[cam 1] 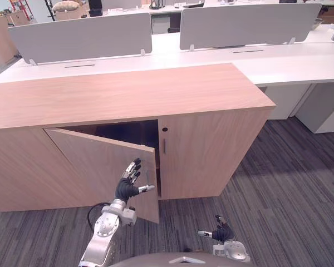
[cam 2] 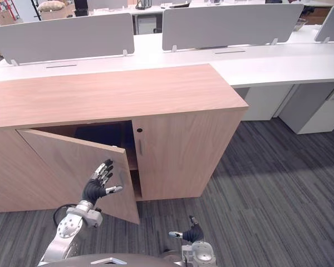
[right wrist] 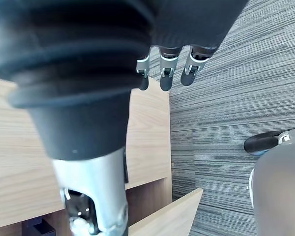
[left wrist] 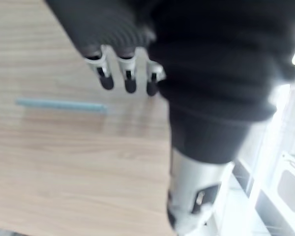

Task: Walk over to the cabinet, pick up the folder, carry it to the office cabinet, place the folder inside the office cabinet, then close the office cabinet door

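Observation:
The low wooden office cabinet (cam 1: 128, 92) stands in front of me. Its left door (cam 1: 94, 164) hangs partly open, swung out toward me, and its right door (cam 1: 211, 150) is closed. My left hand (cam 1: 129, 182) is open, with straight fingers (left wrist: 128, 81) raised against the outer face of the open door, near its free edge. A pale bar handle (left wrist: 61, 104) shows on that face just beyond them. The inside of the cabinet (cam 2: 100, 136) is dark and I cannot make out what it holds. My right hand (cam 1: 221, 233) hangs low over the carpet, open, holding nothing.
White desks (cam 1: 278, 61) with grey partition screens (cam 1: 80, 36) run behind the cabinet. A white pedestal (cam 1: 323, 108) stands at the right. Grey striped carpet (cam 1: 289, 189) stretches to the right of the cabinet.

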Tool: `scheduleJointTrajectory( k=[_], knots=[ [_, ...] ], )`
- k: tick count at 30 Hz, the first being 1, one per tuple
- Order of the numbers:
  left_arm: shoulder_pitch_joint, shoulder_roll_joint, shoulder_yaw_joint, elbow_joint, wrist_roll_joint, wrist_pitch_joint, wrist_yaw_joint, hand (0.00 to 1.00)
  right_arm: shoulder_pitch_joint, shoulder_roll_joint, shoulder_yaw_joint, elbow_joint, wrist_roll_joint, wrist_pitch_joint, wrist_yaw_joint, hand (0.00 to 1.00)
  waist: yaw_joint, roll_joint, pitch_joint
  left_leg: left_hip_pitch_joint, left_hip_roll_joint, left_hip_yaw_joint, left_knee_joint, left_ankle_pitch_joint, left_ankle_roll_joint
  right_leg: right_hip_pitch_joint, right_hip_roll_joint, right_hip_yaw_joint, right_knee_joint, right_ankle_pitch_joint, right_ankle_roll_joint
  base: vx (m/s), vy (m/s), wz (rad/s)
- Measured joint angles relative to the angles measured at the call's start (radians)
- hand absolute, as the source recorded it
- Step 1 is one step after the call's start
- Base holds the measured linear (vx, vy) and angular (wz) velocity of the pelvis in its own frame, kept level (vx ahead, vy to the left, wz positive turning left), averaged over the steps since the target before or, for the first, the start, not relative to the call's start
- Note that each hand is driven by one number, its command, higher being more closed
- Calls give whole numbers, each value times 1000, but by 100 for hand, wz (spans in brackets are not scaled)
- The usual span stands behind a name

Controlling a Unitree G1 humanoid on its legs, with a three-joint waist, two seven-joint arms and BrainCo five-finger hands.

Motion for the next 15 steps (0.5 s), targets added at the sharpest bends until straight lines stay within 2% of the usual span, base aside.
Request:
scheduleJointTrajectory(
  k=[8, 10, 15],
  knots=[
    [-93, 1, 64, 117, 77, 14, 119, 0, 5, -2, -4, 25, 0, 4, -7, 0, -8, -13, -15, -29, -2, -6, 0, -15, -1, -26, -5, -28, -2, 4, -3, 79, -15, 3],
    [-125, 4, 80, 166, 77, 17, 137, 0, 8, 1, -5, 61, 1, 8, -26, 0, -9, -35, -24, -28, -10, -5, 0, -23, -11, -29, -15, -39, -2, 55, 17, 120, -11, 1],
    [-162, 7, 102, 220, 78, 31, 152, 0, 14, 0, -26, 97, 1, 26, -41, 0, -15, -34, -28, -27, -5, -14, 6, -27, -13, -5, -15, -63, -41, 80, 36, 153, -17, 4]
  ],
)
